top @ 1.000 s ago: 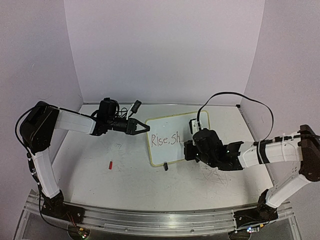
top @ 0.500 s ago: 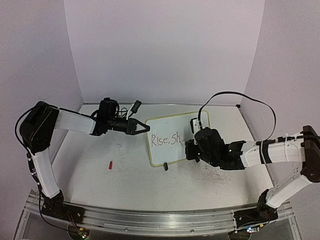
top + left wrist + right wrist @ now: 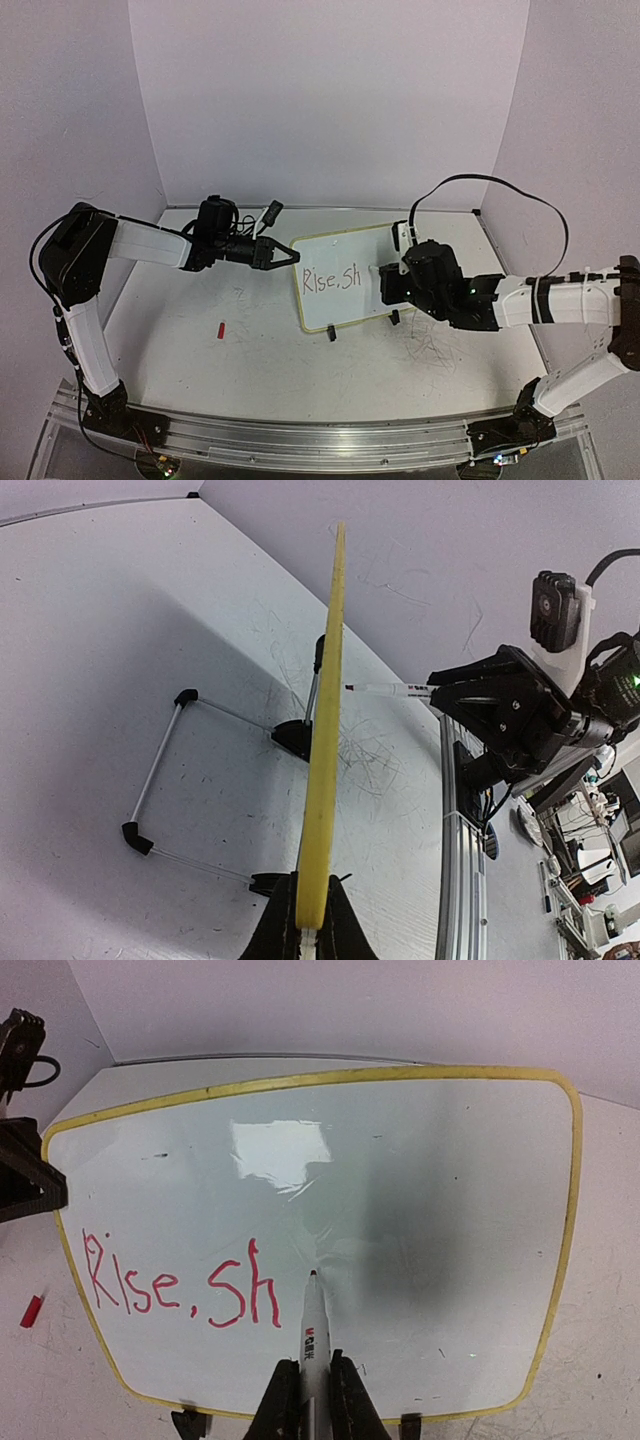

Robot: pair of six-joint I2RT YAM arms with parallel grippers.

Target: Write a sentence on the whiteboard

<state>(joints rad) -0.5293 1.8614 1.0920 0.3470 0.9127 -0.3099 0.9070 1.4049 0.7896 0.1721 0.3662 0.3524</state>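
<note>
The whiteboard (image 3: 340,252) stands tilted on its black feet, white with a pale yellow rim (image 3: 300,1082). The sentence (image 3: 185,1285) on it reads "Rise, Sh" in red, also legible in the top view as the sentence (image 3: 331,279). My left gripper (image 3: 293,258) is shut on the board's left rim; the left wrist view shows the rim (image 3: 325,730) edge-on between the left gripper (image 3: 309,915) jaws. My right gripper (image 3: 312,1365) is shut on a white marker (image 3: 314,1325). The marker's red tip is at the board's face, just right of the "h".
A red marker cap (image 3: 221,328) lies on the scribbled white tabletop left of the board, also seen as the cap (image 3: 32,1311). The board's wire stand (image 3: 185,696) reaches out behind it. Walls close in the table on three sides.
My right arm has shifted right and slightly back, uncovering the board's lower right part. The writing reads the same. The left arm and the board have not moved.
</note>
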